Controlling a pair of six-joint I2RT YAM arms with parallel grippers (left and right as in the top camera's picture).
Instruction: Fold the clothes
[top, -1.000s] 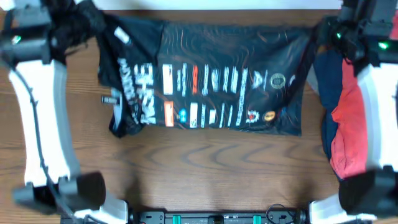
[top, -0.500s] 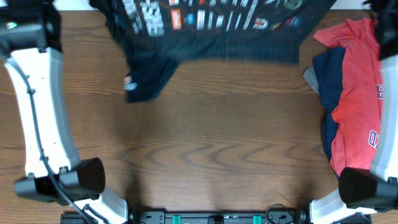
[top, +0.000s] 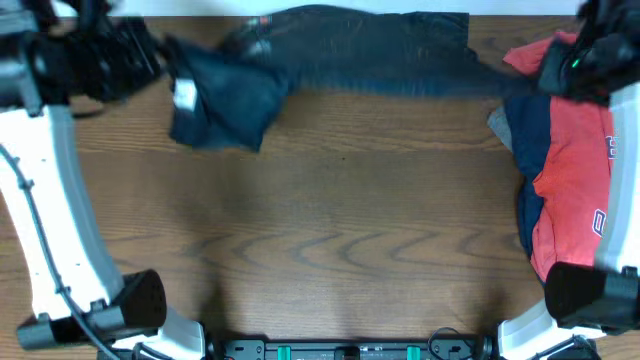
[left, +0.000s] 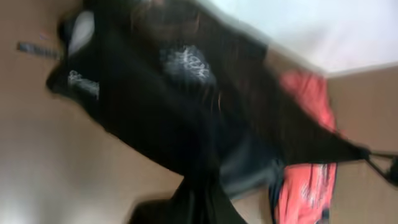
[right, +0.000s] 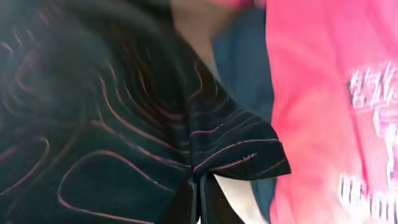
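Jersey (top: 370, 50) is strung out in one long band, long axis running side to side. One end reaches the red T-shirt (top: 575, 170) and the rest extends away from it toward the left arm. It sits level with the shirt's far end, along the back edge of the table (top: 340, 220).

- The end nearest the red T-shirt narrows to a point, just touching the shirt's upper corner and passing over the navy garment (top: 528, 140) tucked under the shirt's left side.
- The end furthest from the red T-shirt is wider. A flap hangs above the wood and points back toward the robot base, with a white tag (top: 184, 93) face up on it.
- Hardly any print shows from overhead, just a dark, motion-blurred back side. The red-orange contour lines (right: 124, 155) are clear in the right wrist view.

Right gripper (top: 552, 75) sits over the red T-shirt's far corner. Its wrist view shows a jersey corner gathered to a tight pinch at bottom centre, so it is clamped on the cloth.

Left gripper (top: 155, 55) is at the opposite end, well apart from the red T-shirt. Its wrist view is heavily blurred. The black fabric funnels into a bunch at bottom centre with the fingers buried in it, which reads as clamped on the jersey too.

The band looks taut between the two grips, with only the flap slack.
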